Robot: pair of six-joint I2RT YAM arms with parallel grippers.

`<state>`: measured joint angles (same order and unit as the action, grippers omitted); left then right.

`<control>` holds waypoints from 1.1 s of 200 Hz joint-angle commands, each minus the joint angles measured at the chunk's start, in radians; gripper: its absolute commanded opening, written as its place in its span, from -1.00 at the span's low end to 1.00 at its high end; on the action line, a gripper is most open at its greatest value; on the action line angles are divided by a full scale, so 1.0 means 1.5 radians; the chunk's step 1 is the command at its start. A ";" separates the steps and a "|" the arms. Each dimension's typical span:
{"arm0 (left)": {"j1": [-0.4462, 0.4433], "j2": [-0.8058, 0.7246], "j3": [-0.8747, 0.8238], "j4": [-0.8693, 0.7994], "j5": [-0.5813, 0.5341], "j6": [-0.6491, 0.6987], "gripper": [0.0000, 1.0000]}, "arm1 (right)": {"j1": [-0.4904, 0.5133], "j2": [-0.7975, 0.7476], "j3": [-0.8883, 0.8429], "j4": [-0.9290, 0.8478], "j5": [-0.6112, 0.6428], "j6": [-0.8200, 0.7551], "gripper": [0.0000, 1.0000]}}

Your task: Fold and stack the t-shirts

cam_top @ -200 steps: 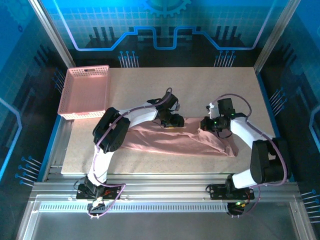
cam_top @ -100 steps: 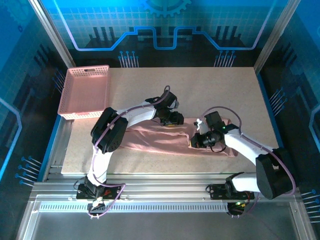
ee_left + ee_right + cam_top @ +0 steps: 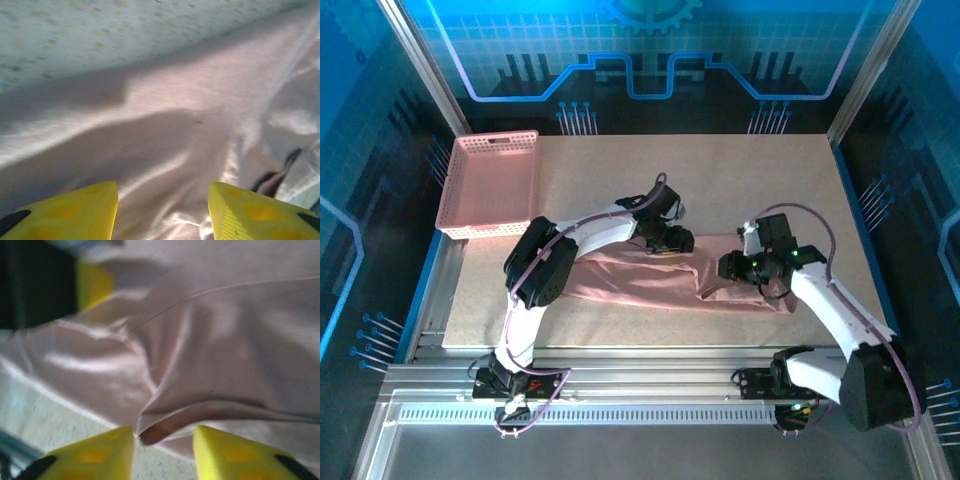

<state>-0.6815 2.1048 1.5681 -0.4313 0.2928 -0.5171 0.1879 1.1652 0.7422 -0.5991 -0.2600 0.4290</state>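
The soft dusty-pink thin fabric t-shirt (image 3: 640,285) lies as a long, rumpled band across the near half of the pale speckled board table (image 3: 720,170), running left to right in front of both arm bases. Its right end is bunched into raised folds.

The left arm's black two-finger gripper with yellow fingertips (image 3: 672,243) sits low over the far edge of the t-shirt, near the middle of the band. In the left wrist view its fingers (image 3: 75,210) stand well apart, and smooth pink cloth spreads out below and beyond them. Nothing shows pinched between them, so this gripper looks open and empty, close over the fabric.

The right arm's matching black gripper with yellow fingertips (image 3: 732,268) hovers above the bunched right part of the t-shirt. In the right wrist view its fingers (image 3: 95,452) are parted by a narrow gap, and a folded hem edge of the cloth lies below that gap. The gap looks wider than the fold, and the fingers do not appear to be clamped on it.

A rigid pink plastic lattice basket (image 3: 485,229) rests at the table's far left corner, well apart from the t-shirt and both grippers.
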 commanded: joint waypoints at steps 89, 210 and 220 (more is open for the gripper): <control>-0.082 0.157 0.187 -0.082 0.091 0.001 -0.01 | -0.010 0.161 0.009 -0.068 0.092 0.000 -0.60; -0.074 0.171 0.151 -0.075 0.092 -0.016 -0.08 | 0.019 0.067 0.010 -0.127 0.083 0.107 -0.64; -0.074 0.169 0.146 -0.072 0.094 -0.017 -0.08 | -0.003 0.102 0.025 -0.093 0.059 0.113 -0.64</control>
<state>-0.7944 2.3528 1.8374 -0.5102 0.4206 -0.5259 0.2382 1.2766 0.7216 -0.8120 -0.1322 0.5503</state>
